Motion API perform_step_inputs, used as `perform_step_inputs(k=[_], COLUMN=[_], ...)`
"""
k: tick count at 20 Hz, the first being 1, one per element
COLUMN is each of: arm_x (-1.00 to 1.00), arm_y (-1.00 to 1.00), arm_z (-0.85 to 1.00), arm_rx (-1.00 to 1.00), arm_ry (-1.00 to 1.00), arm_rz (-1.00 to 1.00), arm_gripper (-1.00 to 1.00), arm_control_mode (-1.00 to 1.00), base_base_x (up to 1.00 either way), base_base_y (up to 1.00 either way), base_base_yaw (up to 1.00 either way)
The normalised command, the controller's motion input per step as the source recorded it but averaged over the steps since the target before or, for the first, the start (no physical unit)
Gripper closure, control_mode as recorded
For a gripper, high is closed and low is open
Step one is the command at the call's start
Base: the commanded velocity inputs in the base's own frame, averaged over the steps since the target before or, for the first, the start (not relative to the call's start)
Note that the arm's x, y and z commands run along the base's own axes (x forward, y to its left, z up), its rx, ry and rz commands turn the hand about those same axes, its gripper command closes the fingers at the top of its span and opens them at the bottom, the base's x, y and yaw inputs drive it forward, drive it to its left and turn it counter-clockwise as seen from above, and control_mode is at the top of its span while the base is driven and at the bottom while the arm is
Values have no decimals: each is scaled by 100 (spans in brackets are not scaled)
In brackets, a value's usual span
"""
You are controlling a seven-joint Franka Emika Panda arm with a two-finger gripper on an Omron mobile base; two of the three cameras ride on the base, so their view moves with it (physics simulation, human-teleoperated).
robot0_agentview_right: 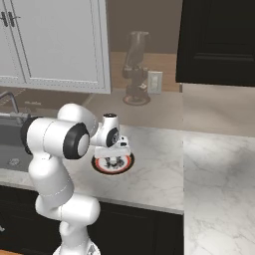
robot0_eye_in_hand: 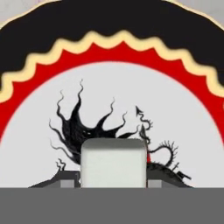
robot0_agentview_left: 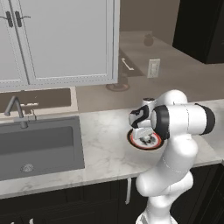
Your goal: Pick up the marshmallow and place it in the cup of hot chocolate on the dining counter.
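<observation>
White-grey marbled worktop (robot0_agentview_left: 105,144) carries round red-rimmed plate (robot0_eye_in_hand: 39,61); gripper (robot0_eye_in_hand: 113,186) pinches small white marshmallow (robot0_eye_in_hand: 113,162) at centre-bottom. Grasp step; lift next.

A white-grey marbled stone tabletop (robot0_agentview_left: 105,148) over dark cabinet fronts carries a round red-rimmed plate (robot0_agentview_left: 133,141) with a white centre and black drawing, lying flat about midway between its front and back edges. A grey sink (robot0_agentview_left: 39,148) with a faucet is set into it, well apart from the plate.
</observation>
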Motion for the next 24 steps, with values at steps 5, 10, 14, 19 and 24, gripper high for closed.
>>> perform_step_inputs(k=[5, 10, 14, 19, 24], arm_x=[-10, -11, -23, -16, -15], arm_y=[0, 0, 0, 5, 15], arm_z=[-2, 11, 94, 100, 100], arm_rx=[0, 5, 8, 3, 0], arm_ry=[0, 0, -2, -5, 0], arm_rz=[0, 0, 0, -1, -7], arm_gripper=[100, 100, 100, 100, 100], arm_control_mode=[-100, -100, -100, -100, -100], base_base_x=[0, 0, 0, 0, 0], base_base_y=[0, 0, 0, 0, 0], base_base_yaw=[0, 0, 0, 0, 0])
